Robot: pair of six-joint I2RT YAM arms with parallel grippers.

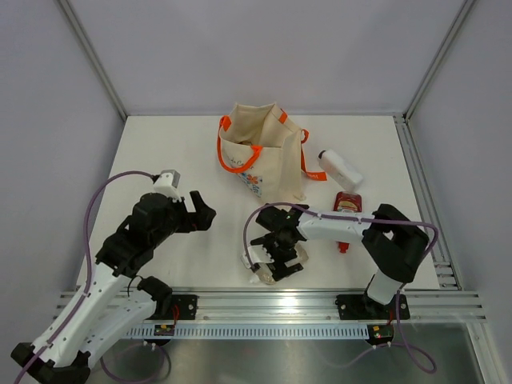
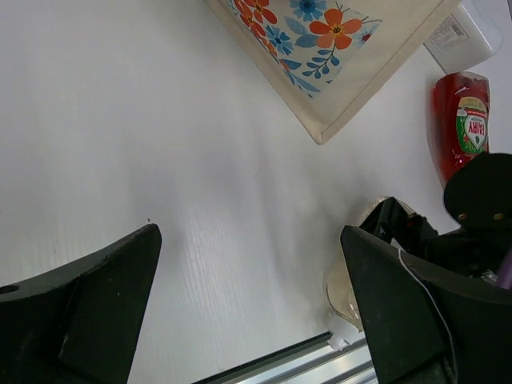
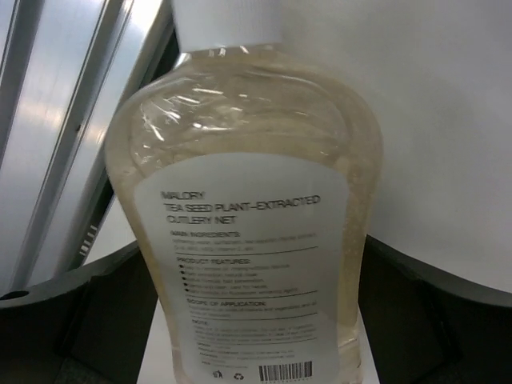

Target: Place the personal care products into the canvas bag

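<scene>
The canvas bag (image 1: 260, 152) stands open at the back middle, floral side toward me; its print shows in the left wrist view (image 2: 320, 40). The clear-beige bottle (image 1: 268, 262) lies near the front edge. My right gripper (image 1: 276, 252) is right over it, open wide; its fingers (image 3: 88, 312) flank the bottle (image 3: 248, 216) closely on both sides. The red bottle (image 1: 346, 206) and the white bottle (image 1: 340, 168) lie right of the bag. My left gripper (image 1: 196, 212) is open and empty, left of the centre. The yellow and green bottles are out of view.
The metal rail (image 1: 272, 302) runs along the table's front edge, just in front of the clear-beige bottle's cap. Frame posts stand at the back corners. In the left wrist view, the red bottle (image 2: 460, 120) lies beyond my right arm (image 2: 480, 232).
</scene>
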